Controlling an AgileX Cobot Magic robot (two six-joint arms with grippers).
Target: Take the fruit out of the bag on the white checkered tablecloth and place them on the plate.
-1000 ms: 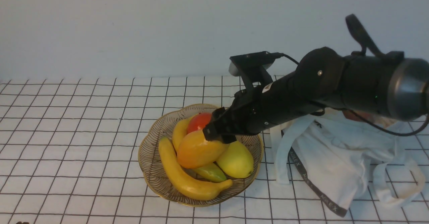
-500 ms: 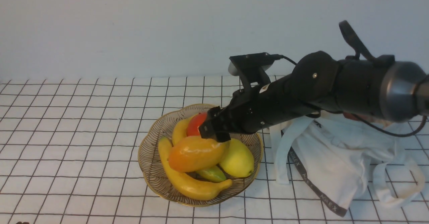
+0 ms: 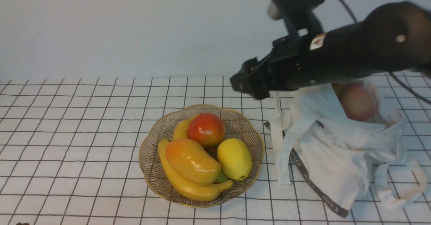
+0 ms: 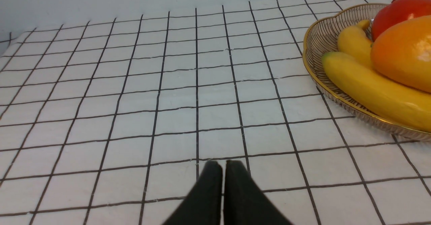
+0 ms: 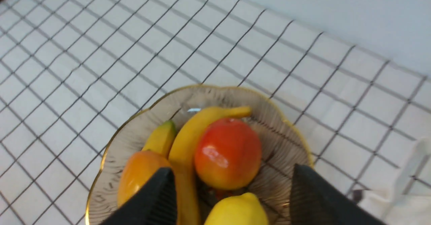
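above the plate (image 3: 152, 140) | right claw (image 3: 243, 83) lifted clear, released | mango (image 3: 192, 161) now settled on it | left claw (image 4: 222, 167) clenched

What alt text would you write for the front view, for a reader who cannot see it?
The empty right gripper hangs above a gold-rimmed plate holding a mango, two bananas, a lemon and a red fruit on a checkered tablecloth. To the plate's right, a white bag lies open with a peach inside.

"AGILEX" twice on bag (image 3: 336, 151) grey strip (image 3: 311, 178).
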